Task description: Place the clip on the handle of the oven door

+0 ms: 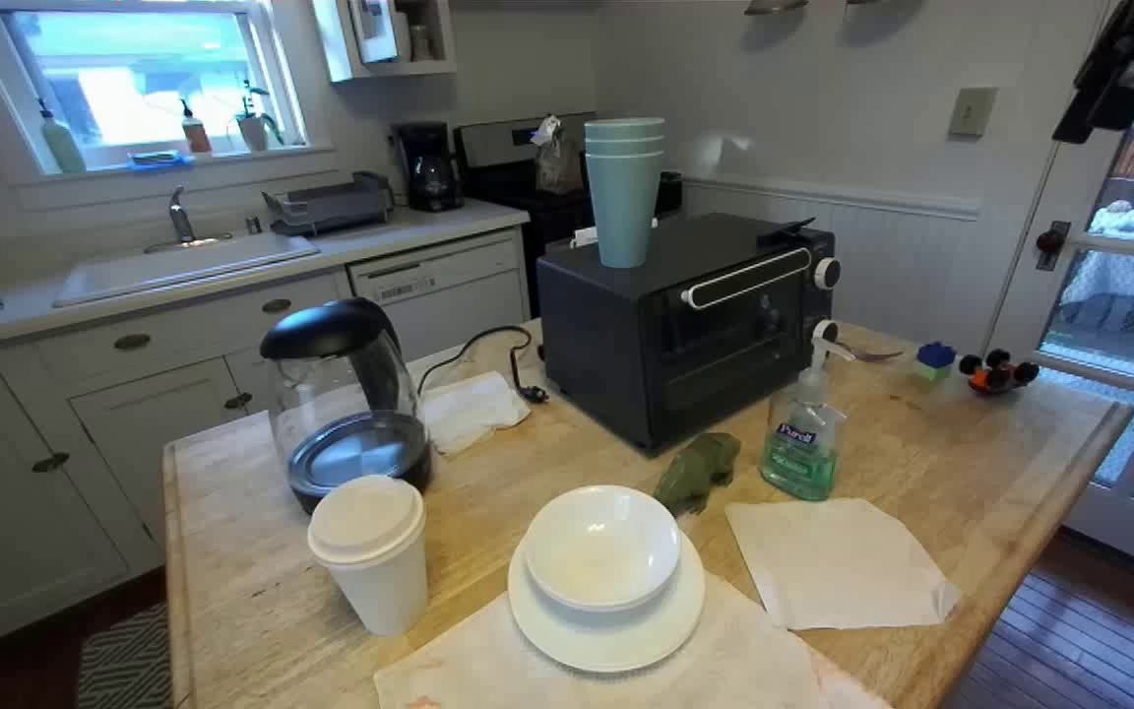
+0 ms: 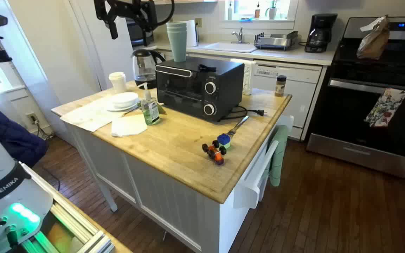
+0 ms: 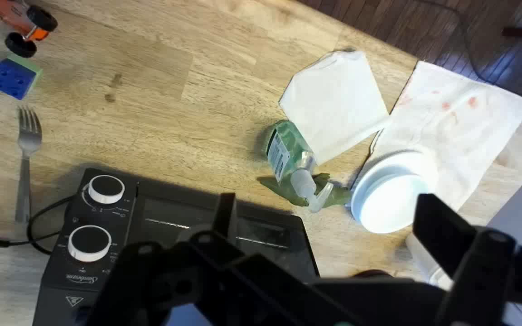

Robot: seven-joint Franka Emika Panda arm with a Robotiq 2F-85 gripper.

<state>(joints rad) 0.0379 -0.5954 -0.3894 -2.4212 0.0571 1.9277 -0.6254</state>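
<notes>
Clip (image 1: 786, 233) is lying on top of the black oven (image 1: 597, 315), near its front edge at the end with the knobs (image 1: 827, 273). In an exterior view, a stack of pale green cups (image 1: 624, 197) is standing on the same top, well apart from the clip. The handle (image 1: 749, 279) is spanning the upper part of the oven door (image 1: 729, 340), below the clip and apart from it. On the table (image 1: 473, 512), a pump bottle (image 1: 803, 453) is standing in front of the oven towards the end away from the knobs, and a green figure (image 1: 700, 473) is lying nearby. A bowl (image 1: 602, 547) is resting on a plate (image 1: 616, 645), and a kettle (image 1: 360, 453) is standing beside a lidded cup (image 1: 375, 561).

In the wrist view, the gripper (image 3: 329, 203) is holding nothing, its two fingers (image 3: 225, 217) standing wide apart. It is covering much of the oven, and the clip is not showing clearly. A fork (image 3: 24, 176) is lying beside the oven, near a blue-and-green block (image 3: 14, 78) and an orange toy car (image 3: 16, 20).

In an exterior view, a plug (image 2: 258, 112) is lying beside the oven, a spice jar (image 2: 280, 86) is standing near the table's corner, and the gripper is hanging at the top, well apart from the clip. Black against black, the clip is showing as a short, low shape, its finer parts appearing too small to tell.
</notes>
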